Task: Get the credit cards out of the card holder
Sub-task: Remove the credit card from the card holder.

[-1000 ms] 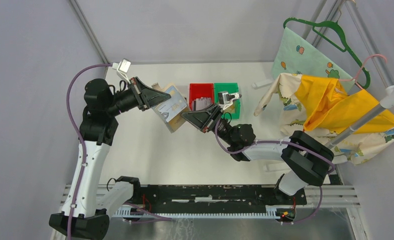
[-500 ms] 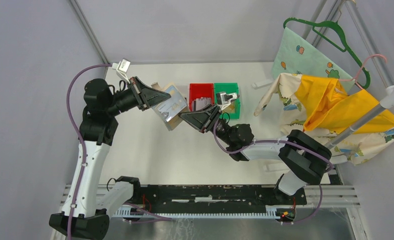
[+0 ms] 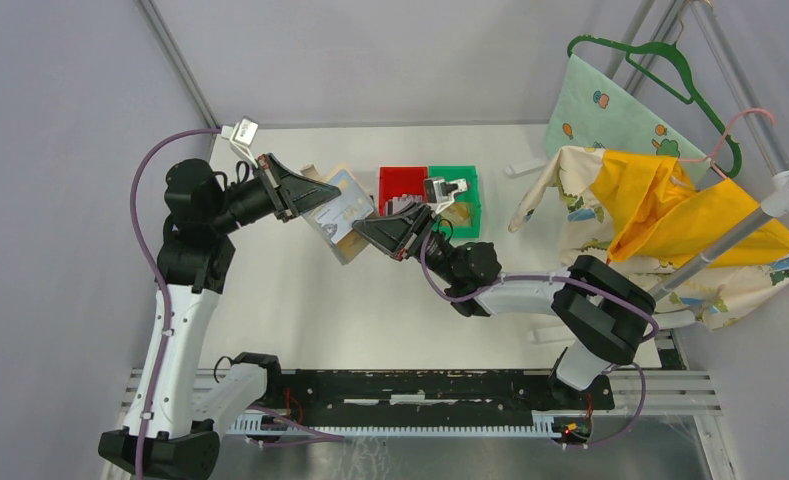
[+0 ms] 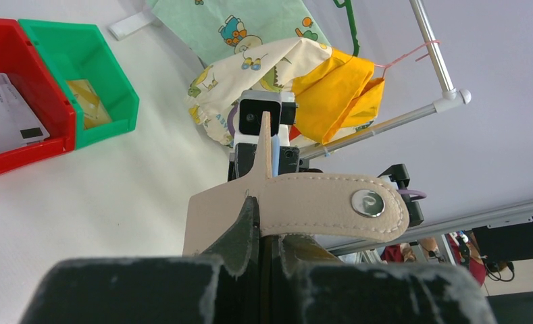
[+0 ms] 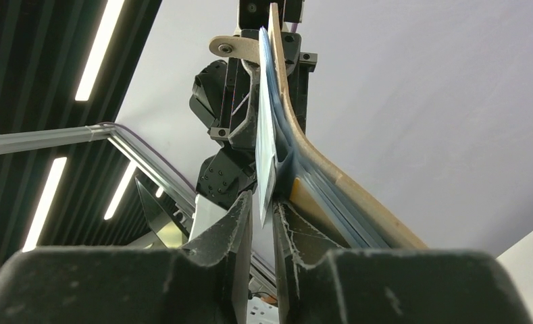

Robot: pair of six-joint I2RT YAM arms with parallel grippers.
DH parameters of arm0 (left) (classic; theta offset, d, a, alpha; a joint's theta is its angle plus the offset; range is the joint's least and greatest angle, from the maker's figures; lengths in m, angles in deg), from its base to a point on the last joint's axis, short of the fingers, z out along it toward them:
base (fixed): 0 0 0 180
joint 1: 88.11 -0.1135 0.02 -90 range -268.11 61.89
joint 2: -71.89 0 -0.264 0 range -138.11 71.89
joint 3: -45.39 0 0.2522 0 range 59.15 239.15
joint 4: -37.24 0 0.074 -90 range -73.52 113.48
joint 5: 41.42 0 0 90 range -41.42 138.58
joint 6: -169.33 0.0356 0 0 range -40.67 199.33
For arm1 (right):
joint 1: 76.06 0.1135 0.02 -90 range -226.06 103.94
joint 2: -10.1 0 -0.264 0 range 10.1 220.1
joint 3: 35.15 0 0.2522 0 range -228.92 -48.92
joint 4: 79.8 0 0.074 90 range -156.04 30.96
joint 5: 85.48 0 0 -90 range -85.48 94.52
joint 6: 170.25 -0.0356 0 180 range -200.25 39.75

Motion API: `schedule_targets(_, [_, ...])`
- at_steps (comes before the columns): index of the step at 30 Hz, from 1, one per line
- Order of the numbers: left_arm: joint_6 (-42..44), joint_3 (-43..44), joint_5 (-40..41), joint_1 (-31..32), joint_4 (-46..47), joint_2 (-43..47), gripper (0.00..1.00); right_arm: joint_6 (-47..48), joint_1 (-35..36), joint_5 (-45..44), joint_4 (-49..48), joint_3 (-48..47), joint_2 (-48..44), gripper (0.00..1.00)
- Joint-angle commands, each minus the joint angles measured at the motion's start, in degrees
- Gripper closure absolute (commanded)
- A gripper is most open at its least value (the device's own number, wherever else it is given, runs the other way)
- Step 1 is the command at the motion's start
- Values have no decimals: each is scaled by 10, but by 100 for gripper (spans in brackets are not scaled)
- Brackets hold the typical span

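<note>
Beige card holder sits clamped in the left gripper, raised above the bench. Opposite, the right gripper on its arm stretched leftward flanks a card edge — whether it grips cannot be told.

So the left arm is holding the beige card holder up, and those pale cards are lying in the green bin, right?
Not quite. The left wrist view shows the pale cards lying in the red bin; the green bin beside it holds a gold-tan card. The rest is right: the left tool is shut on the beige card holder, held up.
</note>
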Motion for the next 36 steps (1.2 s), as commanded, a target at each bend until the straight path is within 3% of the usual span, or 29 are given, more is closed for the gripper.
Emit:
schedule_targets(1, [-14, 29, -3, -1, 27, 4, 98, -6, 8, 12, -238, 7, -12, 80])
schedule_targets(4, [-18, 31, -1, -1, 30, 0, 98, -3, 9, 10, -238, 13, -19, 91])
schedule_targets(11, [-18, 32, 1, -1, 30, 1, 98, 9, 9, 12, -238, 19, -34, 100])
schedule_targets(14, [-18, 30, -2, -1, 29, 3, 98, 11, 8, 2, -237, 21, -37, 98])
schedule_targets(16, [-19, 28, -4, -2, 29, 5, 98, 9, 8, 3, -237, 10, -33, 79])
schedule_targets(17, [-20, 28, -5, -1, 29, 5, 98, 7, 8, 5, -237, 3, -30, 78])
schedule_targets(19, [-21, 30, -6, -1, 29, 6, 98, 5, 8, 6, -237, -5, -24, 80])
schedule_targets(25, [-20, 35, -8, -1, 29, 5, 98, -2, 8, 6, -237, -10, -15, 99])
schedule_targets(36, [-19, 52, -5, -3, 31, -6, 98, 5, 8, 2, -238, 51, -36, 100])
